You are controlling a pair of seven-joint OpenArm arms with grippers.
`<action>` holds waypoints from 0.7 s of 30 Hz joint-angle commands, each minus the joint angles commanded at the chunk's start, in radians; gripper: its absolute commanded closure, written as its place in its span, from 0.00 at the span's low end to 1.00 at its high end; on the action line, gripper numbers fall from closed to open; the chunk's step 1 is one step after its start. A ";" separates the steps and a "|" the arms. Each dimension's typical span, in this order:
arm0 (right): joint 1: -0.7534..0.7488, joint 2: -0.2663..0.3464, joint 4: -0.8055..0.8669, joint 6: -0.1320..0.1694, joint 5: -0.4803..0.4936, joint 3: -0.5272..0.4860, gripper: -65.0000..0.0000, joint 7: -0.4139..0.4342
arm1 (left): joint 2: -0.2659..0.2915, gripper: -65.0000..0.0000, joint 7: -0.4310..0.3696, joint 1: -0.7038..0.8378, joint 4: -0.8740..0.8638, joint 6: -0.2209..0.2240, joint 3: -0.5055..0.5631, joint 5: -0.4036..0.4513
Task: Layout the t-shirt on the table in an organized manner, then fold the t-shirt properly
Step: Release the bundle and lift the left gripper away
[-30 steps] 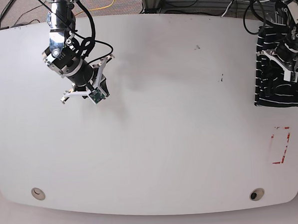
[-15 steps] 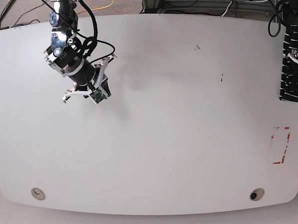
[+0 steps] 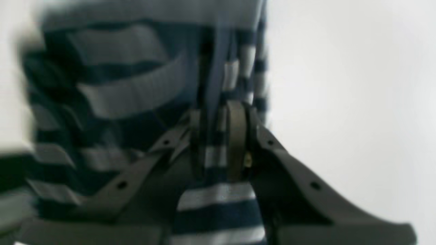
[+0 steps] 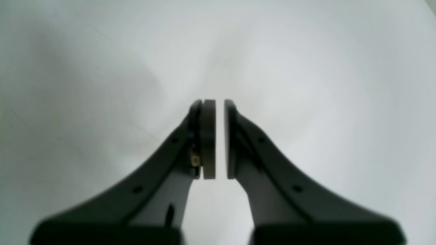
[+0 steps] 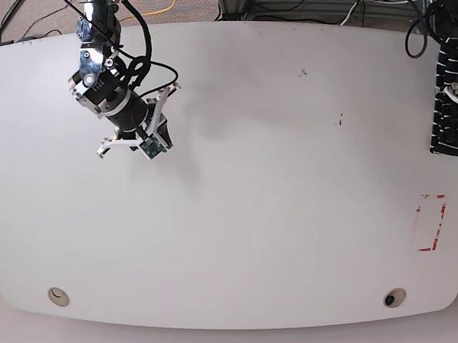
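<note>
Shirt already laid out and folded. Shirt (image 5: 450,98) folded at table (image 5: 252,178) far edge on my left side, partly out of base view. My left pincer (image 3: 218,143) slightly open at striped fabric. My right pincer (image 4: 215,139) over bare table well away, jaws nearly together, narrow gap, holding nothing. Left to do, as I judge: only draw my left arm back.

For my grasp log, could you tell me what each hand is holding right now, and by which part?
The left hand has its jaws slightly apart at the folded t-shirt; whether it holds any of it, and which part, cannot be told. The right hand holds nothing, its jaws slightly apart above the table.
</note>
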 joint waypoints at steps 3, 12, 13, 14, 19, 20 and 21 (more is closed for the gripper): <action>0.012 0.002 -0.029 0.000 -0.002 0.000 0.95 0.081 | 0.075 0.87 -0.003 0.000 0.107 0.000 0.009 0.002; 0.020 0.006 -0.158 0.000 -0.064 0.008 0.95 0.356 | 0.255 0.87 -0.084 0.003 0.345 0.035 0.118 0.003; 0.018 0.006 -0.181 -0.024 -0.075 0.008 0.95 0.408 | 0.276 0.87 -0.109 0.006 0.365 0.050 0.137 0.003; 0.018 0.006 -0.198 -0.042 -0.083 0.008 0.95 0.446 | 0.288 0.87 -0.120 0.009 0.376 0.056 0.149 0.003; -0.011 0.037 -0.315 -0.122 -0.083 0.023 0.95 0.629 | 0.370 0.87 -0.157 0.071 0.439 0.096 0.233 0.006; -0.029 0.048 -0.327 -0.142 -0.083 0.034 0.95 0.666 | 0.387 0.87 -0.160 0.092 0.456 0.099 0.256 0.014; -0.051 0.048 -0.334 -0.153 -0.083 0.041 0.95 0.690 | 0.402 0.87 -0.160 0.112 0.473 0.101 0.279 0.026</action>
